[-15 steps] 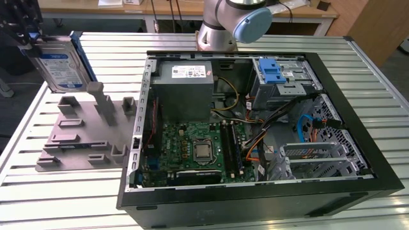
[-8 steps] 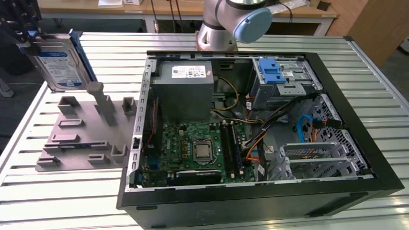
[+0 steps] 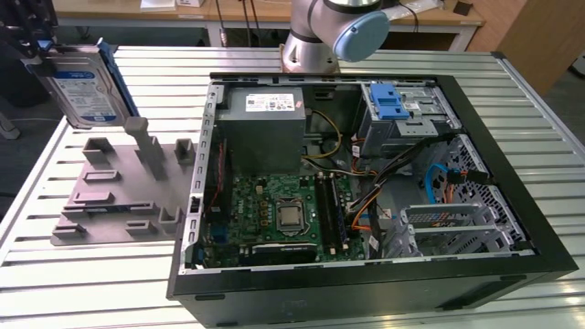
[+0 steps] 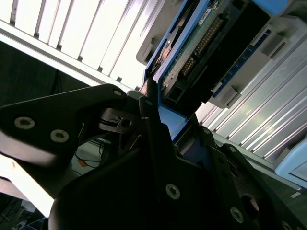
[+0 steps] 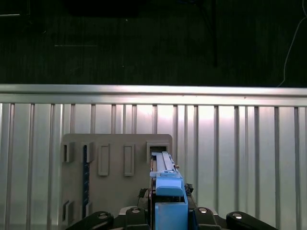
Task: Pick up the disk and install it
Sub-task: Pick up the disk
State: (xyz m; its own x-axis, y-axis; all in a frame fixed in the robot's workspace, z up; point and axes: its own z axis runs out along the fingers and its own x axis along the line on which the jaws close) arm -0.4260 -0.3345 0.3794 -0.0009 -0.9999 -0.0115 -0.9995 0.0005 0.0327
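In the exterior view the disk (image 3: 84, 92) hangs upright at the far left, its white-and-blue label facing the camera and a blue rail along its side. My gripper (image 3: 44, 55) is shut on its upper end and holds it in the air above the grey slotted tray (image 3: 109, 199). The second wrist view looks along the disk (image 4: 201, 48), showing its circuit board side and blue rails, with dark fingers (image 4: 148, 120) clamped on it. In the first wrist view the disk (image 5: 168, 191) is edge-on above the tray (image 5: 115, 158), clear of the slots, between the closed jaws of the gripper (image 5: 169, 213).
An open black computer case (image 3: 475, 274) lies on the slatted metal table (image 3: 92, 288), to the exterior view's right of the tray. Inside are a grey power supply box (image 3: 265, 130), a green motherboard (image 3: 283, 212), cables and a drive cage with a blue bracket (image 3: 391, 103). The arm's base (image 3: 316, 41) stands behind the case.
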